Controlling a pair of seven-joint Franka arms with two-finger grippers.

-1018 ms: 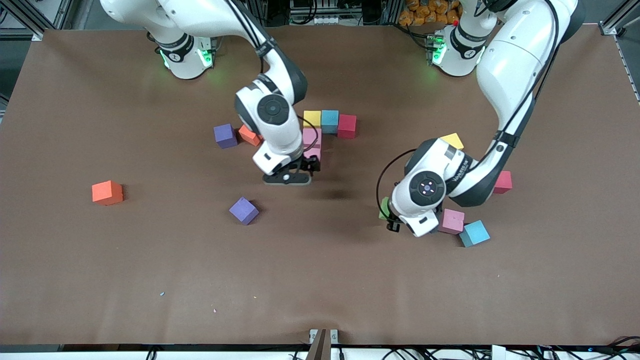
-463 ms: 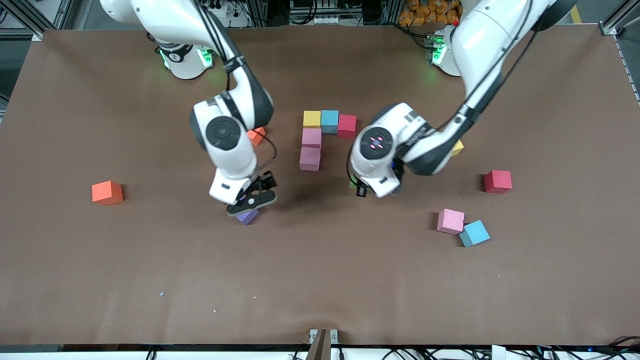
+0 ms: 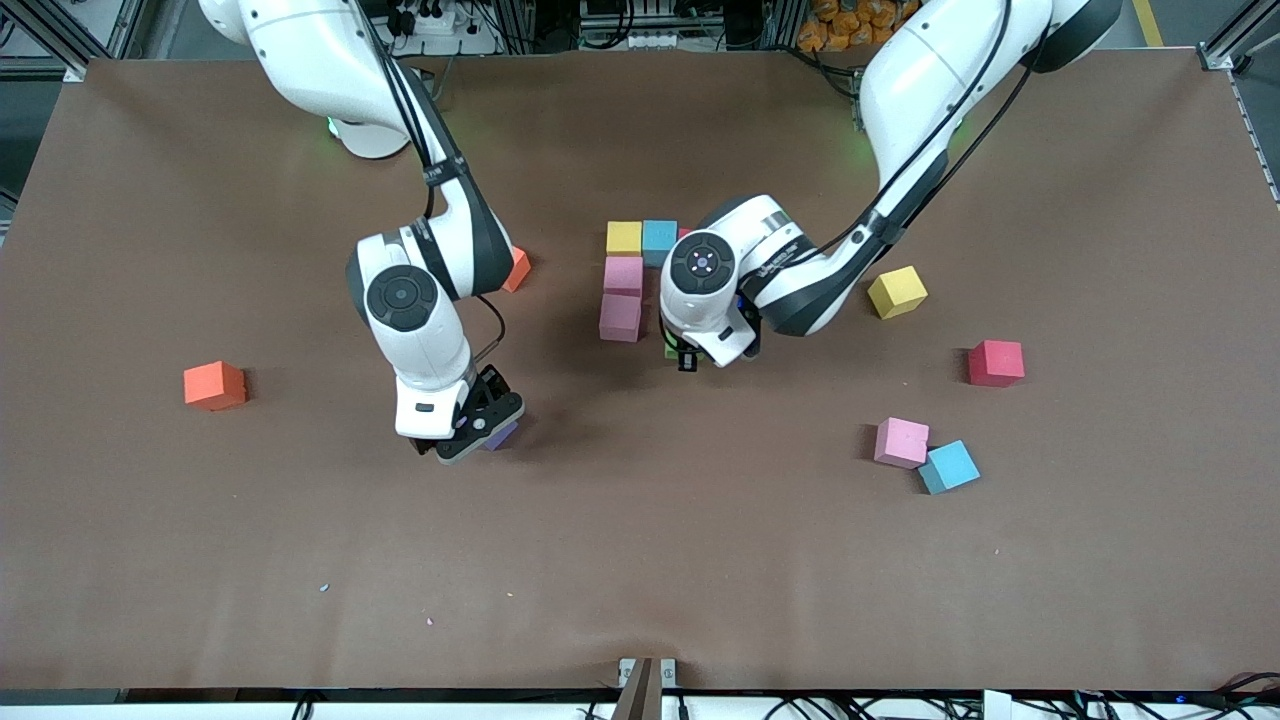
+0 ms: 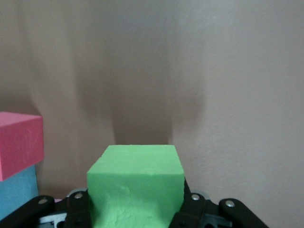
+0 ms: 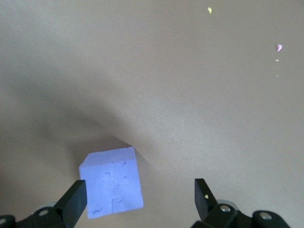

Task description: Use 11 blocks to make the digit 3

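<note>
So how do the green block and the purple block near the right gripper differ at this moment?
The green block is clamped in the left gripper, whose jaws are shut on it; the purple block is loose below the open jaws of the right gripper. The green one is carried beside the pink blocks of the figure; the purple one rests on the table, nearer the front camera. Both are plain foam cubes that look equal in size.

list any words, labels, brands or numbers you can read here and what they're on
No text can be read for certain.
Left arm: a line of dark lettering runs along the forearm, too small to read.
Right arm: no lettering visible.
Blocks, such as the green block and purple block: plain foam, no markings.
Table: plain brown surface, no labels.
</note>
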